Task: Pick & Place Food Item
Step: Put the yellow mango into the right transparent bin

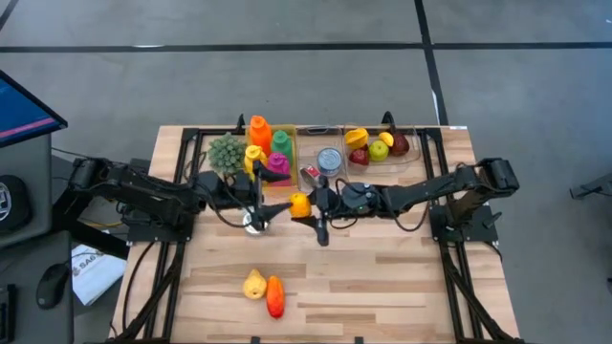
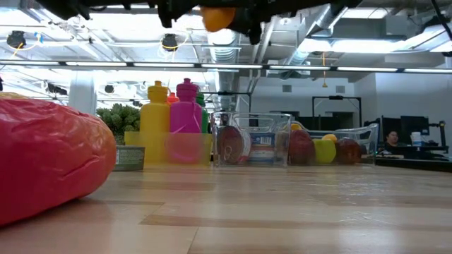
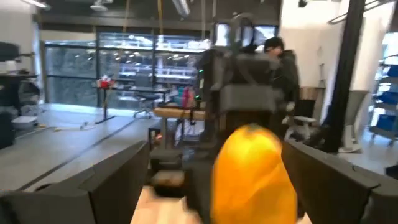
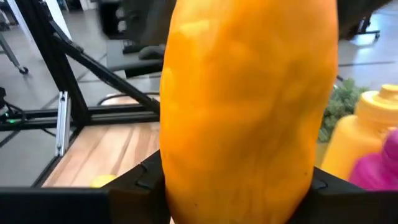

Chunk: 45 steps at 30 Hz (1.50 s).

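Hanging above the worktop (image 1: 382, 277) middle, the left hand (image 1: 271, 204) stands wide, its fingers well clear on either side of the orange fruit (image 1: 300, 204), apparently having let go so the other arm can take it. Just right of it, the right hand (image 1: 311, 203) pinches that fruit, held high off the wood. A handover seems under way, probably toward the bins (image 1: 402, 158) behind.

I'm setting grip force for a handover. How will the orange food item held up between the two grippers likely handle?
The orange food item looks smooth and glossy, so it may slip. Its rounded, elongated shape would probably roll if set down. It keeps its form where the right gripper clamps its lower end, suggesting it is fairly stiff; the left gripper stands open around it.
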Each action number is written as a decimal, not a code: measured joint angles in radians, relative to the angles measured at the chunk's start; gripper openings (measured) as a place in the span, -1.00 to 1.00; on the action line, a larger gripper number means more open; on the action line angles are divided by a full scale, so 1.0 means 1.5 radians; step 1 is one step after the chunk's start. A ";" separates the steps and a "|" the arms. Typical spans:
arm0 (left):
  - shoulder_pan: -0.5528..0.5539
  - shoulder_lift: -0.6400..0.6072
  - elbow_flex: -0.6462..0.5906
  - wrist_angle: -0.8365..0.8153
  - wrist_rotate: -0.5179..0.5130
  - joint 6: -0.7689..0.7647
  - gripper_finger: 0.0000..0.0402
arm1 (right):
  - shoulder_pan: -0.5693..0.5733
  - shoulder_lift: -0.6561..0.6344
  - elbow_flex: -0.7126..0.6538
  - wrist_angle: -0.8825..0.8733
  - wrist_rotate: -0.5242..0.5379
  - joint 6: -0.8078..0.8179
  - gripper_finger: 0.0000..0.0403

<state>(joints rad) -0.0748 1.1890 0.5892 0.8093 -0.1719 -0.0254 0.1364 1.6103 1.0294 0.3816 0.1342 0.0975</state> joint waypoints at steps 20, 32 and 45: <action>0.020 -0.132 0.000 -0.169 0.002 -0.026 0.71 | -0.131 -0.241 0.000 -0.582 0.388 0.183 -0.05; 0.020 -0.132 0.000 -0.170 0.000 -0.026 0.70 | -0.304 -0.222 -0.013 -0.708 0.382 0.274 -0.04; 0.020 -0.132 0.000 -0.169 0.000 -0.026 0.70 | -0.445 -0.170 -0.031 -0.723 0.381 0.309 0.12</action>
<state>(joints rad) -0.0444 0.9916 0.5892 0.5556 -0.1719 -0.0647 -0.5316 1.3553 0.9825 -0.7026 0.7050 0.5613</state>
